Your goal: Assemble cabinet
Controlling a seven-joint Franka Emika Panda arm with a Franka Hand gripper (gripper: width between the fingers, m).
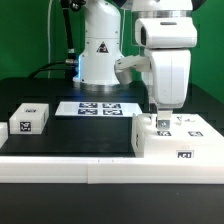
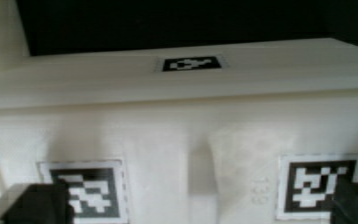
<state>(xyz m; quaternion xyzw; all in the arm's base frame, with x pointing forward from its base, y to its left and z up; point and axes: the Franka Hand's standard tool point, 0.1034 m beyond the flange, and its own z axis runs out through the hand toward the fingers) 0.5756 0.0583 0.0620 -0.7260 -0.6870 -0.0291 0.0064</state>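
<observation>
Risk: the gripper (image 1: 159, 120) stands directly over the cabinet (image 1: 178, 142), fingers spread wide with nothing between them and tips close to its top face. A closing grasp on this smooth, hard white plastic could slip. An off-centre descent could push the box along the table (image 1: 70, 135) or tilt it.

Location: the cabinet sits against the white rail, towards the exterior view's right corner. A small loose block (image 1: 29, 120) lies near the front corner on the exterior view's left, well apart.

Materials: box-shaped body, flat matte faces and rounded moulded ribs. Square black-and-white tags (image 2: 190, 63) are fixed flush. Table surface is black and non-reflective.
</observation>
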